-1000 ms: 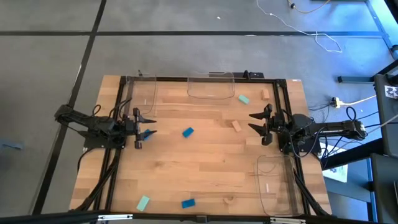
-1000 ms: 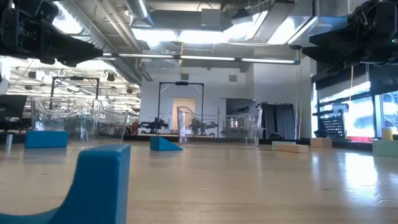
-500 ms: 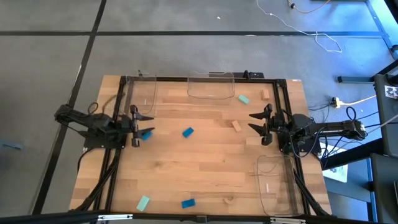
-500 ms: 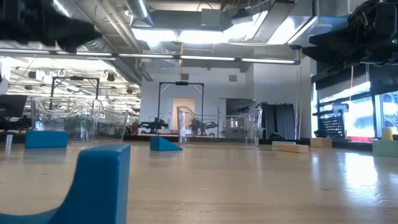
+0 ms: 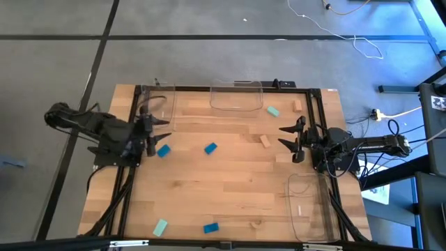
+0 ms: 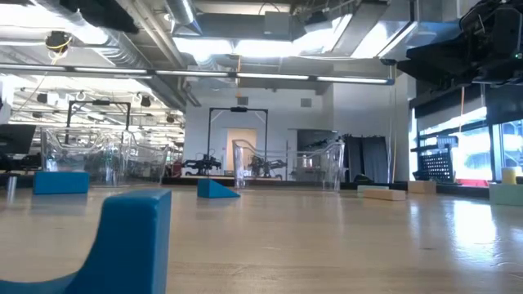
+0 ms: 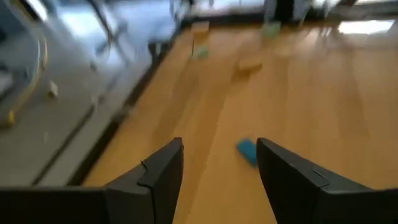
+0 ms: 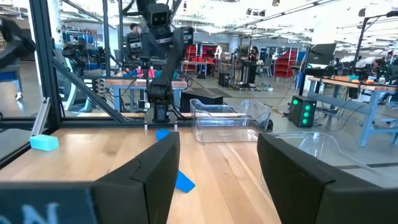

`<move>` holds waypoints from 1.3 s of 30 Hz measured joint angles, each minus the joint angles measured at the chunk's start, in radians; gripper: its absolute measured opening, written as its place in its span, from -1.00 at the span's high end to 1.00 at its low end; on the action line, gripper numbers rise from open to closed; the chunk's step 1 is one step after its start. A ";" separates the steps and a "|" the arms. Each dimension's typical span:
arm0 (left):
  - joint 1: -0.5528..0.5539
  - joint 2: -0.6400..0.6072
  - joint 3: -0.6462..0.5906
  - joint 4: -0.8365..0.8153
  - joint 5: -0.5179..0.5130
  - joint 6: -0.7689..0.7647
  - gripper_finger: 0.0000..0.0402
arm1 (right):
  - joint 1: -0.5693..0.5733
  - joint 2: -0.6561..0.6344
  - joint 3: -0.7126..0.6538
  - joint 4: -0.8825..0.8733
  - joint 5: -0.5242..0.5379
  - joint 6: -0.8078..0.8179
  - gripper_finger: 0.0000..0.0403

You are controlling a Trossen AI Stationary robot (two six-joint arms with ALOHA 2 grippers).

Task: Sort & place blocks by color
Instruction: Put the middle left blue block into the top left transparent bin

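Blocks lie scattered across the wooden table (image 5: 230, 188), none inside a tray. Nearest the low camera, at the table's front edge, sit a mint block (image 5: 160, 226) and a blue block (image 5: 211, 227), well apart from both arms; the blue one fills the low view's foreground (image 6: 122, 241). Farther in, a blue block (image 5: 164, 150) lies just beside the left gripper (image 5: 150, 130), apart from its fingers, and is out of sight in the left wrist view (image 7: 247, 151). That gripper hovers at the table's left edge with its jaws released and holds nothing. Another blue block (image 5: 210, 148) rests near the middle of the table, and a tan block (image 5: 265, 141) lies between it and the right gripper (image 5: 291, 137). The right gripper hangs at the right side, jaws spread and empty. Below it in the high view, a clear tray (image 5: 307, 206) stands at the right front corner. Toward the far edge, a mint block (image 5: 272, 111) and a tan block (image 5: 297, 106) lie near each other, just beside a second clear tray (image 5: 236, 97) at the back centre. A third clear tray (image 5: 159, 108) stands at the far left corner, near the left gripper.
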 joint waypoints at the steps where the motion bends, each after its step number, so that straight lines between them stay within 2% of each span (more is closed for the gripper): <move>1: 0.000 0.047 0.041 -0.064 0.005 -0.073 0.03 | 0.000 0.000 0.000 0.000 0.000 0.000 -0.08; 5: 0.000 0.182 0.174 -0.279 0.081 -0.374 0.03 | 0.000 0.000 0.000 0.000 0.000 0.000 -0.08; 7: 0.000 0.221 0.222 -0.349 0.148 -0.466 0.03 | 0.000 0.000 0.000 0.000 0.000 0.000 -0.08; 11: 0.000 0.254 0.239 -0.404 0.304 -0.601 0.03 | 0.000 0.000 0.000 0.000 0.000 0.000 -0.08; 14: 0.000 0.253 0.235 -0.403 0.424 -0.632 0.03 | 0.000 0.000 0.000 0.000 0.000 0.000 -0.08; 17: 0.000 0.253 0.235 -0.399 0.478 -0.644 0.03 | 0.000 0.000 0.000 0.000 0.000 0.000 -0.08; 30: 0.000 0.274 0.233 -0.414 0.481 -0.750 0.03 | 0.000 0.000 0.000 0.001 0.000 0.003 -0.08; 39: 0.000 0.434 0.233 -0.472 0.477 -0.756 0.03 | 0.000 0.000 0.000 0.001 0.000 -0.030 -0.08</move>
